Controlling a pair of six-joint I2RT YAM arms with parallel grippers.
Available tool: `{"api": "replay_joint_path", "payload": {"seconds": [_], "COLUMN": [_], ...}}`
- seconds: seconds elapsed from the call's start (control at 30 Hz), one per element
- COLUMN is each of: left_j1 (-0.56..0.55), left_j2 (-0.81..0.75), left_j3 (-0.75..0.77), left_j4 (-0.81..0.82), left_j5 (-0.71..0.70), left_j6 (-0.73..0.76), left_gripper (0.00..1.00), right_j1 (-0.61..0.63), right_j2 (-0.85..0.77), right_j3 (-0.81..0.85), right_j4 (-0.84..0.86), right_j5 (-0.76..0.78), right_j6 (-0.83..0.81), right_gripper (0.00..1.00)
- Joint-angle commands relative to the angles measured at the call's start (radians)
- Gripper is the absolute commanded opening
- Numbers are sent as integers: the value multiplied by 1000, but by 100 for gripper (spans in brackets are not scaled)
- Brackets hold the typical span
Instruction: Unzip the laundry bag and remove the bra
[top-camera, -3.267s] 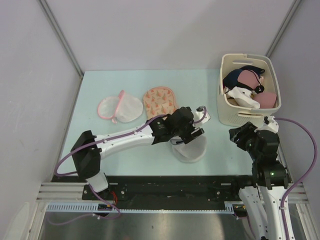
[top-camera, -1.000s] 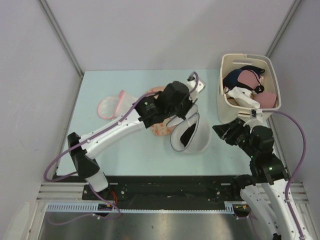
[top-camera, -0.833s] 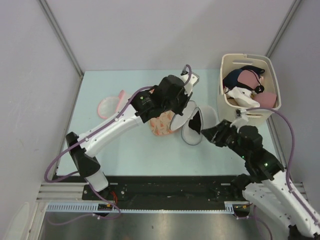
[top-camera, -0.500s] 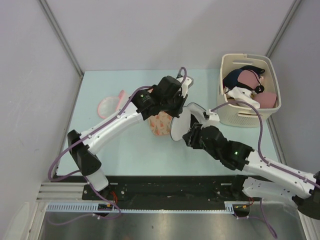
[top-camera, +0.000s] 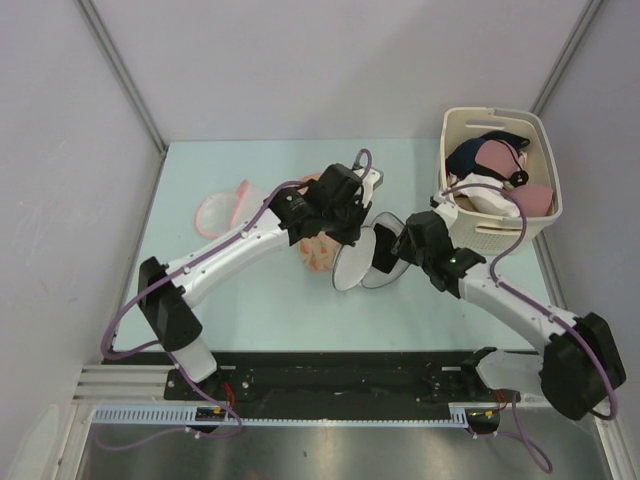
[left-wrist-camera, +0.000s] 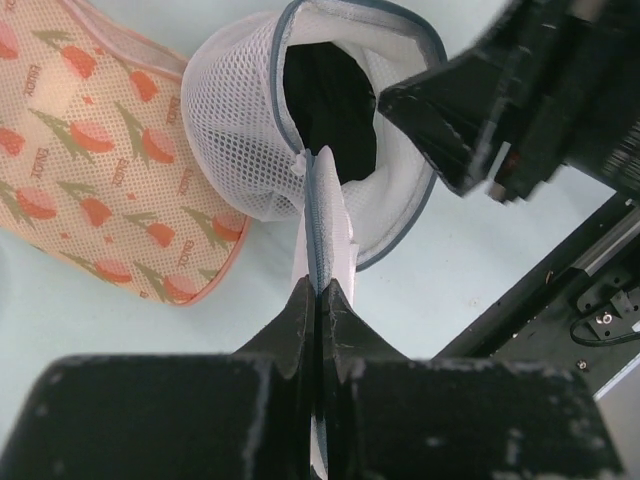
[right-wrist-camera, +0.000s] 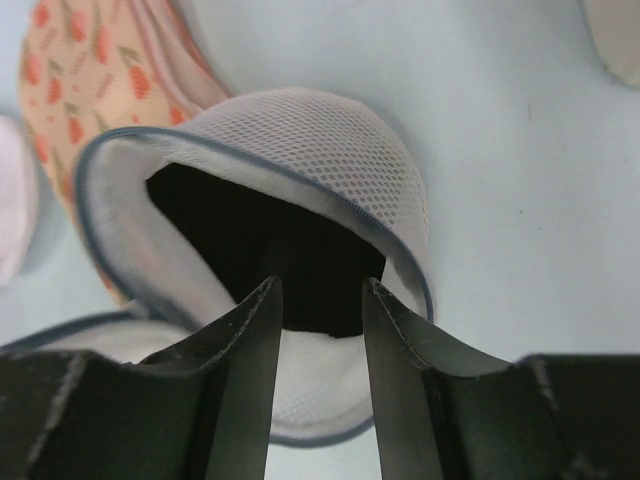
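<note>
Left wrist view, bottom centre: the left jaws are pinched tight on the blue-trimmed rim of the bag, holding its mouth agape. The right jaws stand part open at that mouth, aimed at the black bra inside, gripping nothing. At upper left a tulip pouch lies touching the bag. Farther off on the pale green surface, a pink pouch lies at left and a basket of clothes at upper right.

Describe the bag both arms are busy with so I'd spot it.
On the pale green table, look near the middle. The white mesh laundry bag gapes open, black inside; unlike the tulip-print bag beside it, its trim is blue-grey.
</note>
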Motion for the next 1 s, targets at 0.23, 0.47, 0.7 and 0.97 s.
{"api": "replay_joint_path", "payload": {"seconds": [0.23,0.47,0.7,0.97], "left_j1": [18,18,32,101], "left_j2": [-60,-57,-81,-112], "left_j3": [-5,-14,-42,-103], "left_j4": [28,36,45,83], "left_j5": [36,47,28,20], "left_j6": [-1,2,5,-23], "left_gripper": [0,0,0,0], "right_j1": [-52,-84,-87,-10], "right_j2": [265,484,598,341], "right_j3": [61,161,190,138], "right_j4": [230,252,301,234], "right_j5": [-181,-174,-166,-97], "right_j6": [49,164,209,127], "right_gripper": [53,64,30,0]}}
